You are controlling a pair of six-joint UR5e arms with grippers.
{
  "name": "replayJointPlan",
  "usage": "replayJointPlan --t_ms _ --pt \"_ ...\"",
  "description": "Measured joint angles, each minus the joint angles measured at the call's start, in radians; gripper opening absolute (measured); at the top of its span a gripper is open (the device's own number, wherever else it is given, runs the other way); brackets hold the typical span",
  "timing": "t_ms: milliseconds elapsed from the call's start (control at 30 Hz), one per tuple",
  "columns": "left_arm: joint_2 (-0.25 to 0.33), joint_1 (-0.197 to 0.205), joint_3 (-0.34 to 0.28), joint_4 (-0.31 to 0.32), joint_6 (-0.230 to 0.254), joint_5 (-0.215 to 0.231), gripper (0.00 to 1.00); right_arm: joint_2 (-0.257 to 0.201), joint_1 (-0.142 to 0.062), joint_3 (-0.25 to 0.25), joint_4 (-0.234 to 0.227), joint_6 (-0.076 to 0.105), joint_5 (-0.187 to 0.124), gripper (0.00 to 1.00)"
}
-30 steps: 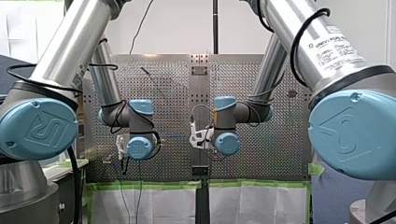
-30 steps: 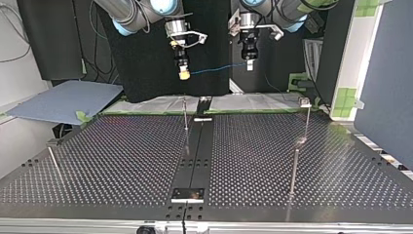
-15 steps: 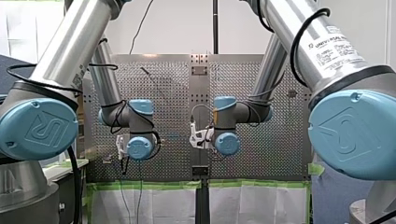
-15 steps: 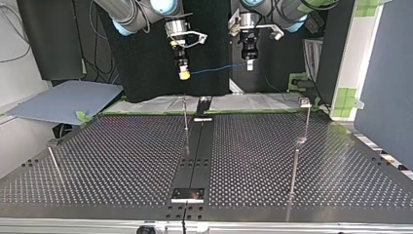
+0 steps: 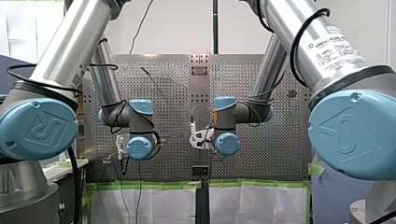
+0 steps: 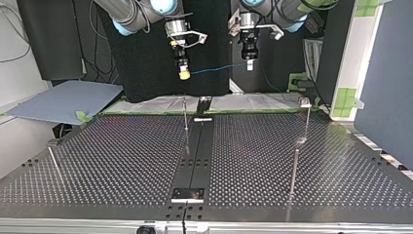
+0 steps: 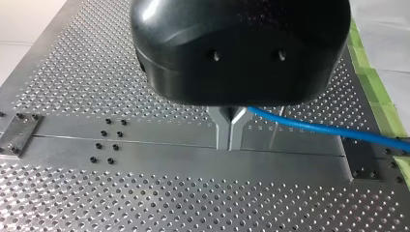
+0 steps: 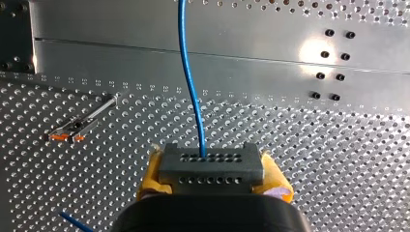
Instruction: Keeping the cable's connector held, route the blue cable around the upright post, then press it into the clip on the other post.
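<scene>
In the top view both arms hang above the table's far edge. My right gripper (image 6: 183, 73), at that view's left, has yellow pads (image 8: 276, 182) shut on a grey connector block (image 8: 211, 166). The blue cable (image 8: 189, 82) leaves the connector and runs ahead of it. It spans level across to my left gripper (image 6: 249, 64), whose metal fingers (image 7: 223, 129) are shut on the cable (image 7: 319, 129). A thin upright post (image 6: 185, 116) stands below the right gripper. A taller post (image 6: 295, 163) with a clip head (image 6: 305, 102) stands at that view's right.
A short tilted pin (image 6: 54, 163) stands at the top view's left. A central metal rail (image 6: 196, 151) with a small plate (image 6: 188, 195) runs down the perforated table (image 6: 122, 161). An orange-marked clip piece (image 8: 72, 131) lies below my right gripper.
</scene>
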Motion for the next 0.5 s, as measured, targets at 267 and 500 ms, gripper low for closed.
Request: replayJointPlan --t_ms 267,500 --pt "-0.001 -0.001 0.0 -0.001 0.001 -0.001 0.0 0.0 0.0 0.0 0.0 0.0 0.0 0.0" --pt "-0.006 -0.046 -0.001 -0.02 0.004 -0.053 0.0 0.029 0.017 -0.027 0.029 -0.003 0.001 0.0"
